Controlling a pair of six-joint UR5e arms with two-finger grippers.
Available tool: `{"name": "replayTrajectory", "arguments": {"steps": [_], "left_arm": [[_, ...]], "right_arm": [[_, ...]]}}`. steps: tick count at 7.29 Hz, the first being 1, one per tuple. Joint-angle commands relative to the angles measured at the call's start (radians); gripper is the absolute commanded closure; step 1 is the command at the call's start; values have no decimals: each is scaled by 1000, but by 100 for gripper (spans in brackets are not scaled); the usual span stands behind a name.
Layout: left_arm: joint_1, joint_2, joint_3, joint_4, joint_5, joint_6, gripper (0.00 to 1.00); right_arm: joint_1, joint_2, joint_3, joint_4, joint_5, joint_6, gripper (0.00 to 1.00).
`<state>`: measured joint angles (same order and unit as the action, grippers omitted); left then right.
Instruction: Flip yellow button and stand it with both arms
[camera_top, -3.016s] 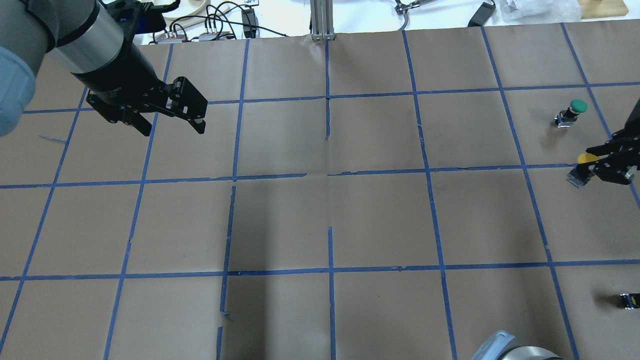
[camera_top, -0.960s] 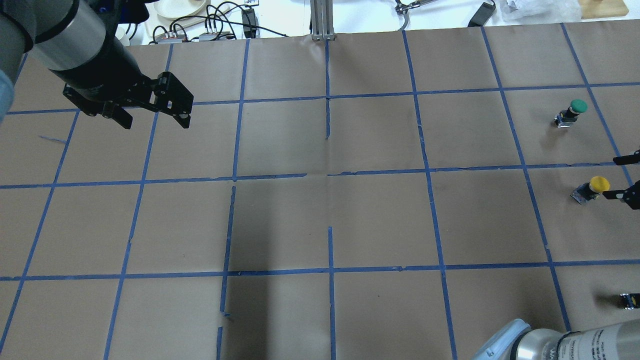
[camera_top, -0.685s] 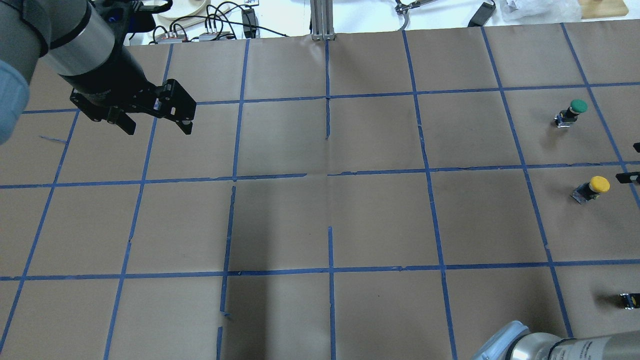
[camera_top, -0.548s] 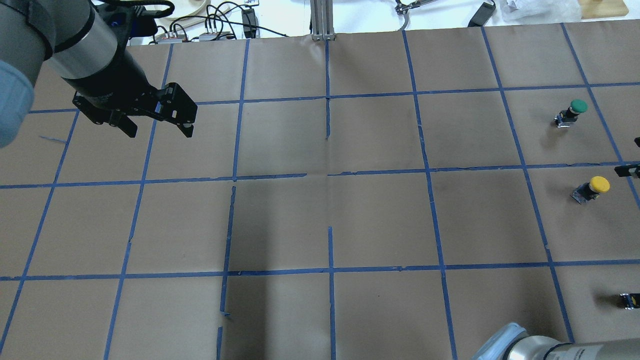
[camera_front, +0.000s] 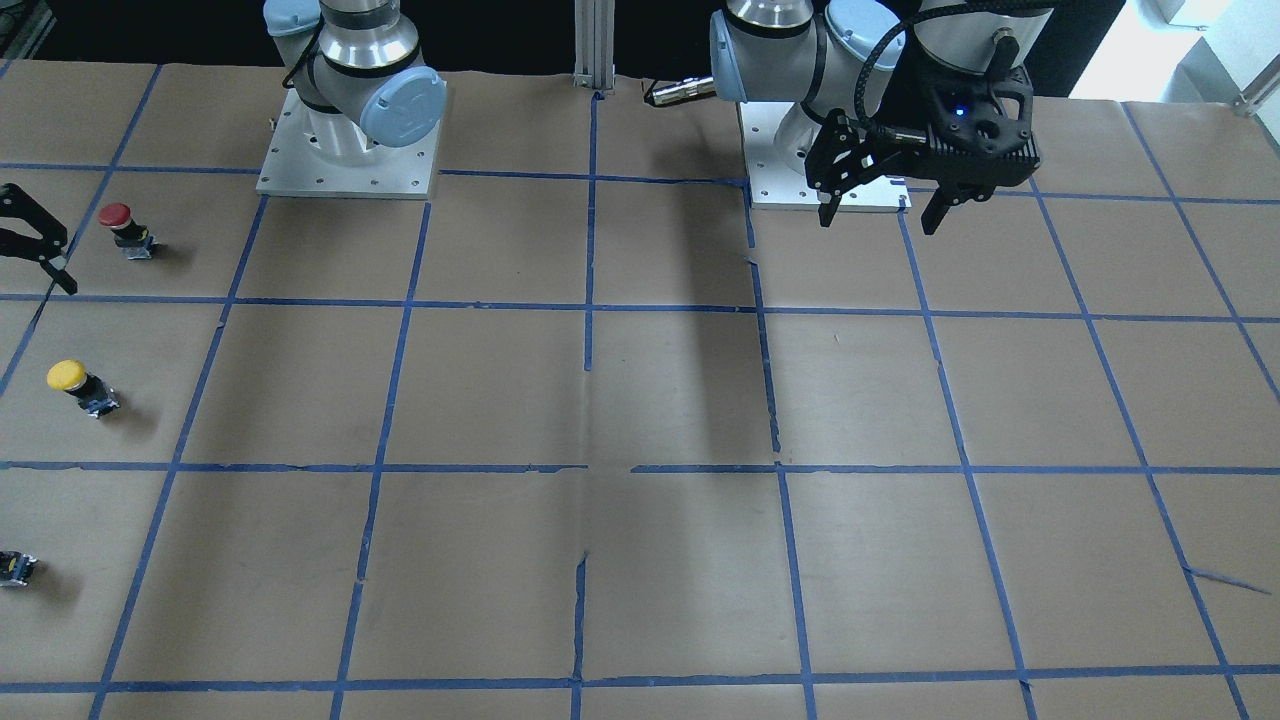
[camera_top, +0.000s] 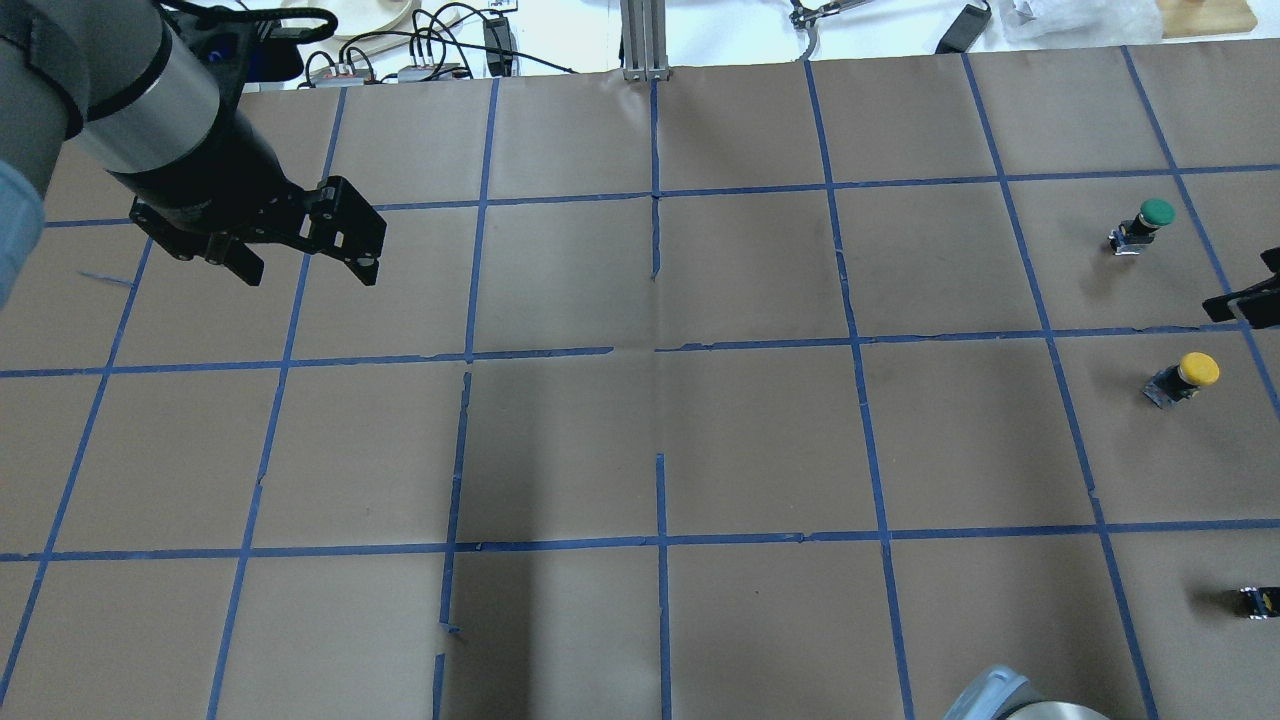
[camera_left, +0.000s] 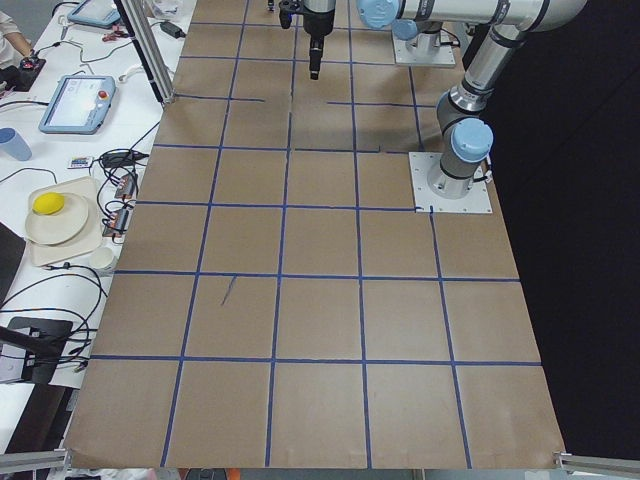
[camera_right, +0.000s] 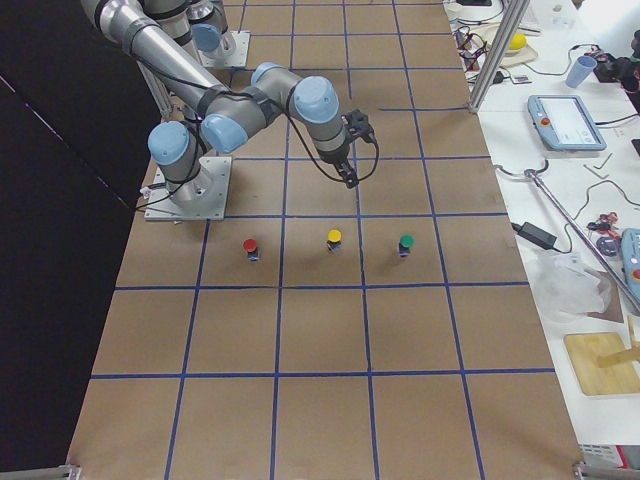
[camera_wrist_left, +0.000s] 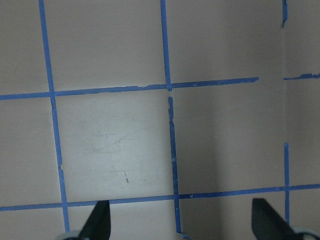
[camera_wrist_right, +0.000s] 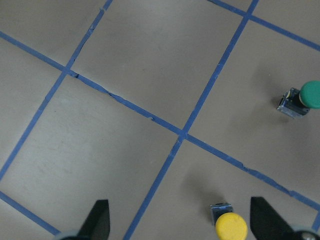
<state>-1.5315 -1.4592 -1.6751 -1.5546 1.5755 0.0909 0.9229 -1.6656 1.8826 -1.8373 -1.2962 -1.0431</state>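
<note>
The yellow button (camera_top: 1192, 371) stands cap up on the far right of the table (camera_top: 760, 440), my left gripper (camera_top: 308, 272) and right gripper (camera_wrist_right: 178, 210) are both wide open and empty, and I fear a low bump from the right one could tip it.

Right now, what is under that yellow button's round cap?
The yellow button has a short black-and-grey body under its cap, resting on the brown paper. Whatever is beneath that body is covered by the button itself.
</note>
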Motion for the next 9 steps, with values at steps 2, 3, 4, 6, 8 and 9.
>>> {"name": "replayTrajectory", "arguments": {"steps": [2,3,4,6,8,9], "left_arm": [[-4,-12,-20,5,17,3,0],[-9,-12,-3,5,8,-3,0],[-10,-13,-12,5,8,1,0],[-12,-13,23,48,-3,0,0],[-10,-23,41,48,-2,4,0],[-12,-21,49,48,-3,3,0]], "right_arm": [[276,-20,-127,183,-105,701,0],[359,-22,-152,217,-177,832,0],[454,-22,-184,240,-230,951,0],[578,-22,-253,308,-270,1119,0],[594,-25,-243,380,-276,1103,0],[587,-25,-241,375,-272,1103,0]]}}
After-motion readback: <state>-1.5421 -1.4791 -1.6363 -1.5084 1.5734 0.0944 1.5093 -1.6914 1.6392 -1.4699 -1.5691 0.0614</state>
